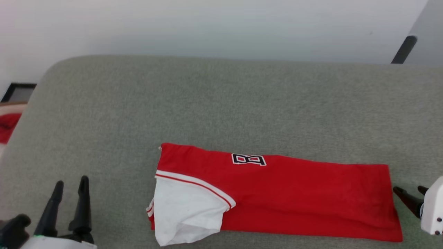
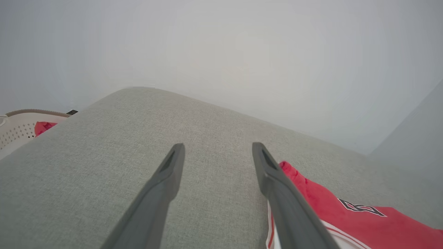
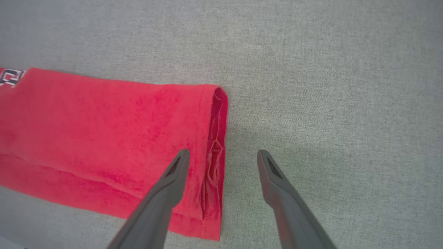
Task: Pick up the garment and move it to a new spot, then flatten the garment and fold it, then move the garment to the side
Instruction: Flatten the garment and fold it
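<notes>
**A:** Red cloth on grey. Where does the garment [image 1: 294, 193] lie from your head?

**B:** It lies in a long folded band on the near part of the grey surface [image 1: 221, 103], with one white sleeve [image 1: 187, 207] on top at its left end. The block print [image 1: 248, 159] sits near the far edge. My left gripper [image 1: 71, 181] is at the lower left, fingers parted and empty, well apart from the sleeve. My right gripper [image 1: 408, 189] comes in from the right edge, its tips pointing at the garment's right end, just beside the hem [image 1: 390, 193].

**A:** And along your left wrist?

**B:** My two fingers stand wide over bare grey fabric with nothing between them. The garment [image 2: 311, 193] shows behind one of my fingers [image 2: 287, 207], with the print and a strip of white trim in sight. Past the surface's edge at that view's left stands a pale perforated basket [image 2: 15, 128] with a small red cloth [image 2: 43, 127] in it. A plain pale wall [image 2: 221, 52] rises beyond.

**A:** The right wrist?

**B:** Here too my fingers are spread wide and hold nothing. They straddle the hem [image 3: 216, 148]: one finger [image 3: 173, 180] lies over the red fabric, the other over bare grey. I cannot tell whether either tip touches. The layers show at that open end, stacked flat.
</notes>
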